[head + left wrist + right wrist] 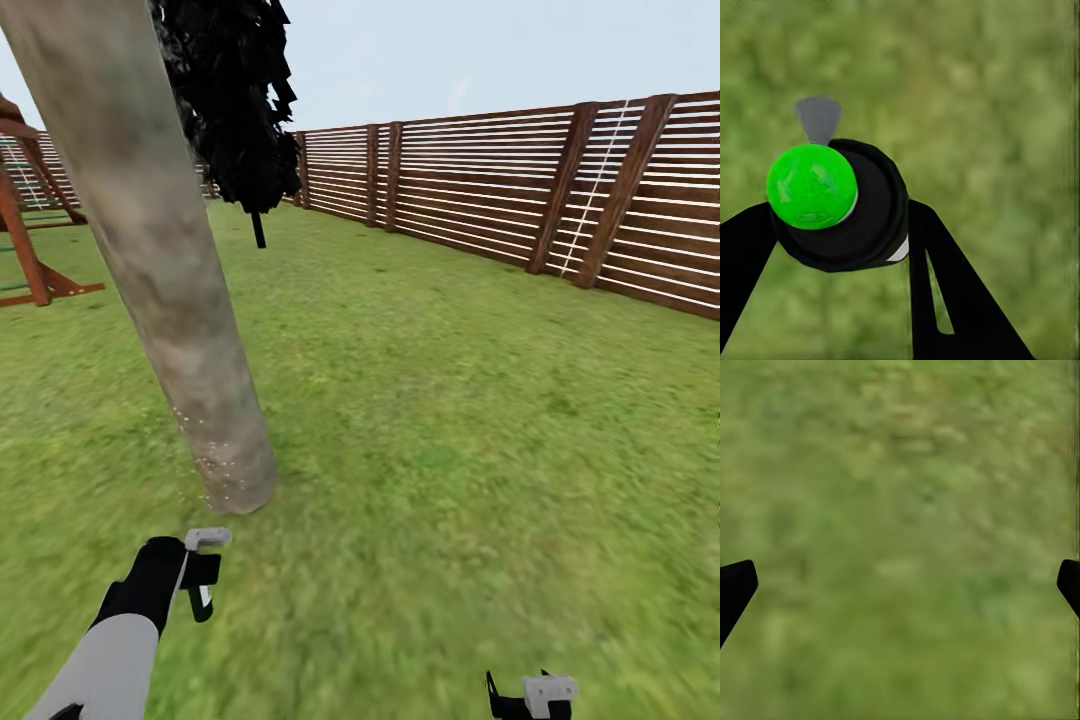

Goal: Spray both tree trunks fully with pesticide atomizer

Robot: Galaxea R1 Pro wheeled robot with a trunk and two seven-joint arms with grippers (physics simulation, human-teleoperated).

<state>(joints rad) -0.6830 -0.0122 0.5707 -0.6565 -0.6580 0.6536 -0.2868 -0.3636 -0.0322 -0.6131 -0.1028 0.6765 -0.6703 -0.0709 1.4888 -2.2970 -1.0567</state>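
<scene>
Tree trunk (pixel 150 260) smooth, mottled; fence (pixel 520 190) brown wood slats; atomizer (pixel 840 206) glossy black, green cap.

White forearm (pixel 105 665), black wrist (pixel 155 580) (black-tipped jaws).

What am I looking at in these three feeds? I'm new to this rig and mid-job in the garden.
The large picture is from the robot's head, looking down over a grass lawn ringed by a wooden fence. The leaning tree trunk carries faint white specks of pesticide near its base. The other two pictures come from cameras on each wrist. The left gripper is shut on the pesticide atomizer, black with a green spot. The right gripper is open over grass, holding nothing.
</scene>
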